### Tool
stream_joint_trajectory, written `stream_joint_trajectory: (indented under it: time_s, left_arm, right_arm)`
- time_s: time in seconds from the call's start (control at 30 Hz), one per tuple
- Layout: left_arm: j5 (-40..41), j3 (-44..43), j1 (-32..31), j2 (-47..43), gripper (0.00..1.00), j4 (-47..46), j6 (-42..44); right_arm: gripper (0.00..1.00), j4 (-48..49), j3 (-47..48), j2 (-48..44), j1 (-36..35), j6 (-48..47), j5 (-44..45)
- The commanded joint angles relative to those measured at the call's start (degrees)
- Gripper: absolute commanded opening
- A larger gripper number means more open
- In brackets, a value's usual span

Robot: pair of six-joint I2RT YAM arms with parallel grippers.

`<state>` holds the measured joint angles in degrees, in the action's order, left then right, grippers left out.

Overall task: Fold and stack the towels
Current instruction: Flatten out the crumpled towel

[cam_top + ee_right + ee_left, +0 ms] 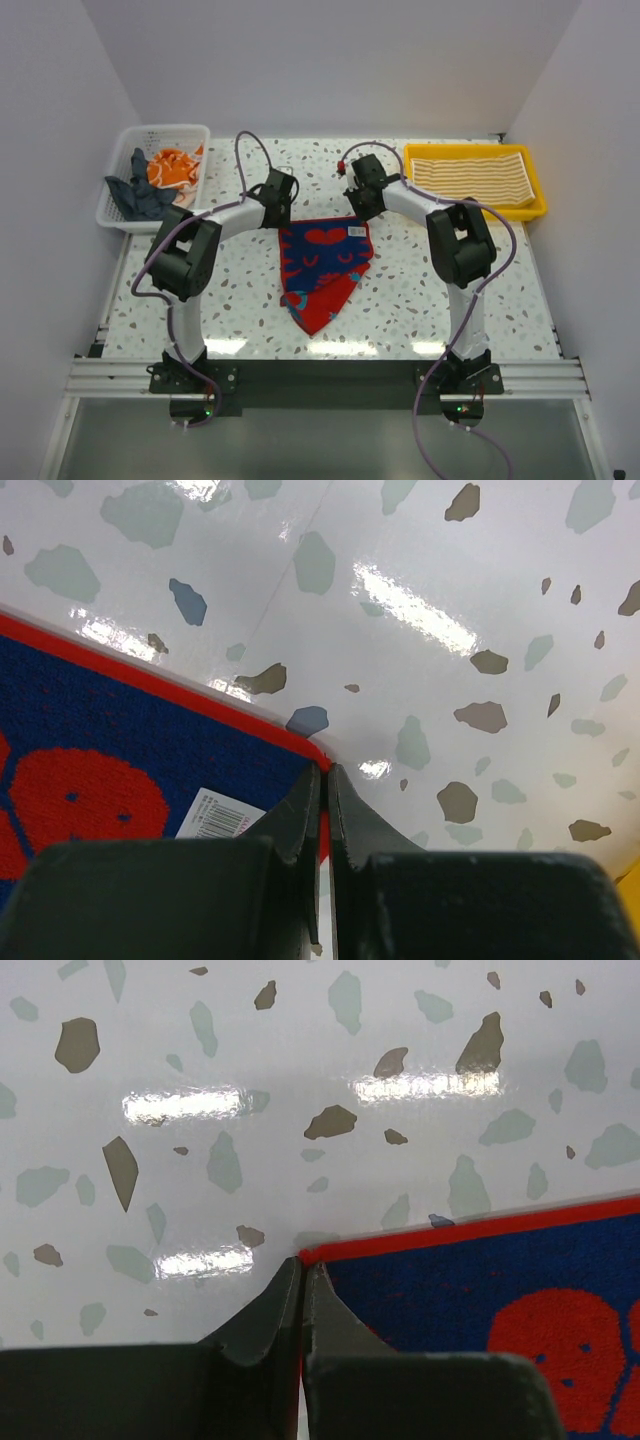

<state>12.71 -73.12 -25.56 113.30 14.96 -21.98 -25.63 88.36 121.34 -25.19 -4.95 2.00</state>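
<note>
**A:** Number of towels?

**B:** Four. One blue-and-red towel (325, 265) lying on the table (430, 290) between the arms. One striped towel (470, 178) laid flat in the single yellow tray (540, 190), far right. One orange towel (172, 168) and one dark blue-grey towel (140, 195), both bunched in the single white basket (160, 132), far left.

**A:** And the claws?

**B:** Two: left gripper (303, 1275) pinched tight on the blue-and-red towel's far-left corner, red hem caught between the jaws. Same for the right gripper (322, 780), clamped on the far-right corner, just beside a white label (225, 815).

**A:** Look of that cloth?

**B:** Deep blue with big red blobs and a red border. Far edge straight between the two grips. Narrowing to a point towards the table's near edge, red underside turned up there.
</note>
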Motion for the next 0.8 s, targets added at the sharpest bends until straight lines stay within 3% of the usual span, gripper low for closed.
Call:
stream_joint_trajectory:
  time_s: [0.0,0.4,0.57,0.77]
  left_arm:
    - [0.0,2.0,0.4,3.8,0.00,4.3,0.0]
    - [4.5,-13.7,0.3,-8.9,0.00,7.2,9.8]
    - [4.4,-23.2,0.3,-14.4,0.00,8.3,13.6]
    - [1.5,-28.0,0.2,-23.3,0.00,7.5,16.9]
  right_arm:
    - [0.00,-4.2,-0.9,-0.5,-0.2,-0.2,-0.7]
    - [0.00,-6.6,12.2,-8.3,-0.2,1.8,3.6]
    - [0.00,-6.5,18.1,-15.7,-0.2,1.3,7.8]
    - [0.00,-4.6,20.6,-26.1,-0.2,-0.3,9.2]
